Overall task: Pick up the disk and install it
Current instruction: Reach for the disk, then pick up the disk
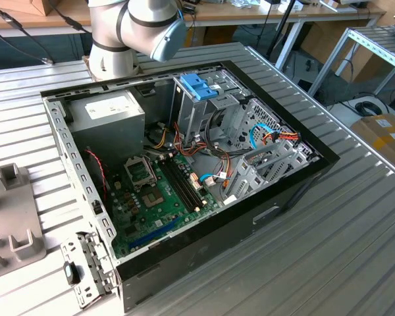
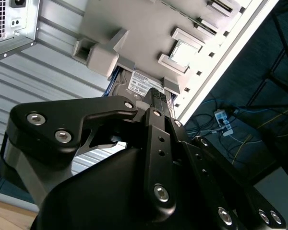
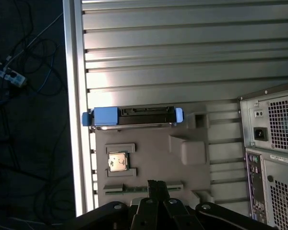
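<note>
In the first wrist view the disk, dark grey with a light-blue carrier rail along it, stands on edge in a slot of the grey fixture plate, close to the table's edge. My gripper hangs high over the part of that plate near the disk, with its two black fingers pressed together and nothing between them. In the second wrist view the disk's white label shows just past the gripper.
A silver chip sits in a pocket of the fixture plate. The open computer case lies on the ribbed metal table, its blue-latched drive cage at the back. The table edge drops to floor cables.
</note>
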Motion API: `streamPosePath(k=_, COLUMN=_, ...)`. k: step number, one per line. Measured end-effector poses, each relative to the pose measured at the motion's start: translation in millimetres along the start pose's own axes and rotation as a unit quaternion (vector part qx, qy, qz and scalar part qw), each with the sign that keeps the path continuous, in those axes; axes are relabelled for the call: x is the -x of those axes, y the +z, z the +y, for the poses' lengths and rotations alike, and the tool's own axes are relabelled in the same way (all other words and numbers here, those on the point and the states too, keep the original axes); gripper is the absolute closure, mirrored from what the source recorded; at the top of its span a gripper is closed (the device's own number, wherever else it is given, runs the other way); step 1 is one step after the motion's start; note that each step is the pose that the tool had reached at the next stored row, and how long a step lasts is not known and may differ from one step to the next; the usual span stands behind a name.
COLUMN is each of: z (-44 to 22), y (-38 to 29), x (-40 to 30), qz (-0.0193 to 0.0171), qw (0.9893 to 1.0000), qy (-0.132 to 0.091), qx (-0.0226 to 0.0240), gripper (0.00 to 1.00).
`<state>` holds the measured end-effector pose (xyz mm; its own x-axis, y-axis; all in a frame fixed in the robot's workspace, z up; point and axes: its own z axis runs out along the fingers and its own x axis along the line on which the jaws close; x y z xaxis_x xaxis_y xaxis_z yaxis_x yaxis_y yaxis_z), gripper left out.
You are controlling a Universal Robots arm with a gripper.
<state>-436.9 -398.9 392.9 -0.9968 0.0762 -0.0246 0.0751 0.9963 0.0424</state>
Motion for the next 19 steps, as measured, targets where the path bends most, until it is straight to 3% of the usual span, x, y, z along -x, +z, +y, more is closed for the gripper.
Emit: streamPosePath(k=19, z=-0.2, y=-0.1, x=-3.2, qz=0.0000, qw=1.0000, qy=0.000, qx=0.0000, gripper=0.89)
